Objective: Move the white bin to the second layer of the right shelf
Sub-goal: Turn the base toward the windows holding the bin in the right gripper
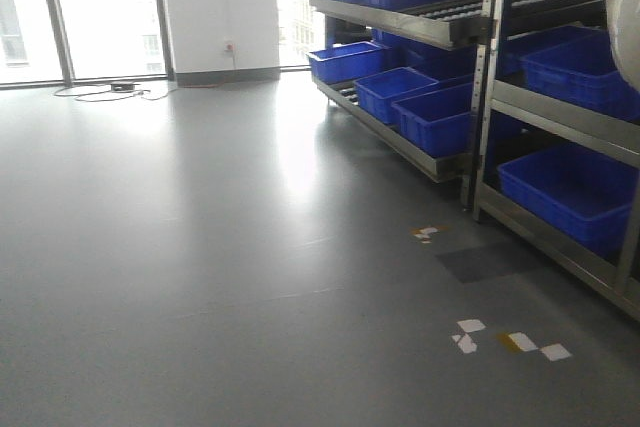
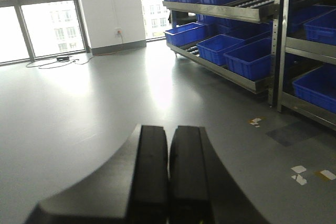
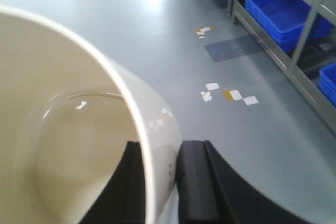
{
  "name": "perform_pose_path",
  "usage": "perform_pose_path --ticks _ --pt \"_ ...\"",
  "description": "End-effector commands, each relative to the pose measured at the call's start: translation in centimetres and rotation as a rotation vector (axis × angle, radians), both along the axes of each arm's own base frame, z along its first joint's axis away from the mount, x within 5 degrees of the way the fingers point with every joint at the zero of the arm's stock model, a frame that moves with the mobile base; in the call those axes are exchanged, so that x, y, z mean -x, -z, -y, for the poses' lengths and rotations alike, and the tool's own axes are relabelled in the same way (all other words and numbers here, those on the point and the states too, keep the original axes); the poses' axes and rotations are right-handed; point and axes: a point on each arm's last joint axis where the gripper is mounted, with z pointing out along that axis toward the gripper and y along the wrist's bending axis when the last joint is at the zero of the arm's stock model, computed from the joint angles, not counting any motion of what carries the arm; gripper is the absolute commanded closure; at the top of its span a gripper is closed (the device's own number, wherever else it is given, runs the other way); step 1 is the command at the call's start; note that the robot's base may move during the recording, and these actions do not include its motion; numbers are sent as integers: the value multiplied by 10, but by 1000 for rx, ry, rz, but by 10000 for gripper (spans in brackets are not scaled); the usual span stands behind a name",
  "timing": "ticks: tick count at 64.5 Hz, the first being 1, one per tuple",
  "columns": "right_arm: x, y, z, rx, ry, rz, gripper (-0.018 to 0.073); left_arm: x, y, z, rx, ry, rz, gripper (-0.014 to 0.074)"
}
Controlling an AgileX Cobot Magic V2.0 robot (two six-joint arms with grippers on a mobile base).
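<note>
The white bin (image 3: 68, 129) fills the left of the right wrist view, glossy cream, tilted, its inside empty. My right gripper (image 3: 160, 148) is shut on its wall, one finger (image 3: 131, 182) inside the rim and the other (image 3: 197, 177) outside. A sliver of the bin (image 1: 627, 17) shows at the right edge of the front view, in front of the near steel rack. That rack's sloping roller level (image 1: 555, 7), the right shelf second layer, lies just left of the bin. My left gripper (image 2: 169, 129) is shut on nothing, held over bare floor.
Steel racks (image 1: 490, 77) line the right side, loaded with blue crates (image 1: 440, 117) on several levels. Tape marks (image 1: 510, 339) and a dark patch (image 1: 480, 262) lie on the grey floor before the near rack. Windows and a cable (image 1: 110, 92) are at the far wall.
</note>
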Motion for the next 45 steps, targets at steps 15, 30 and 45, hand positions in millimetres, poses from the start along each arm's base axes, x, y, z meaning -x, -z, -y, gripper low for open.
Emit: perform_pose_path --ticks 15,30,45 --pt "-3 -18 -1 -3 -10 124 489 0 4 0 10 -2 61 512" --pt "-3 -18 -1 -3 -10 124 489 0 4 0 10 -2 61 512" --pt "-3 -18 -1 -3 -10 124 489 0 4 0 10 -2 61 512"
